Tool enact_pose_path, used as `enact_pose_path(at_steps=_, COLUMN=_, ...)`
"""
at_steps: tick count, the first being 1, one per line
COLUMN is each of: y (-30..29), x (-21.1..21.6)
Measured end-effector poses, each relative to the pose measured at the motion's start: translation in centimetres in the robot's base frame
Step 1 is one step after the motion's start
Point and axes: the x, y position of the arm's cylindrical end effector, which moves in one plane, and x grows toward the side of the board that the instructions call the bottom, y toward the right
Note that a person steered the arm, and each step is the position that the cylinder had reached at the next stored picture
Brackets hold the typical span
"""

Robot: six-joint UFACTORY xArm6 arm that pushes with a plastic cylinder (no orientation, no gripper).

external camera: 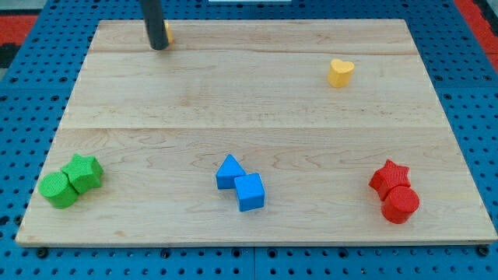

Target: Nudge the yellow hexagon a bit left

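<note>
While my tip rests on the pale wooden board near the view's top left corner, the yellow hexagon block sits directly behind the rod on its right side, touching or nearly touching it; only a thin yellow sliver shows, so its shape cannot be made out here. The straight dark rod has no jaws and holds nothing; it simply stands upright beside that block. Well away to the right of my tip, near the view's top, lies a yellow heart-shaped block. Far below my tip, at the view's bottom left, a green cylinder touches a green star-shaped block. Below and to the right of my tip, near the bottom centre, a blue triangular block touches a blue cube. Farthest from my tip, at the bottom right, a red star-shaped block touches a red cylinder.
</note>
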Motion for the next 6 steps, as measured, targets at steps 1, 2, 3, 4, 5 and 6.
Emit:
enact_pose_path(at_steps=1, y=5.9, x=1.3)
enact_pose_path(at_steps=2, y=7.2, x=-2.0)
enact_pose_path(at_steps=3, y=7.4, x=-5.0)
enact_pose_path(at_steps=4, y=5.2, x=-4.1)
enact_pose_path(at_steps=5, y=1.3, x=-3.4)
enact_pose_path(at_steps=6, y=6.2, x=-2.4)
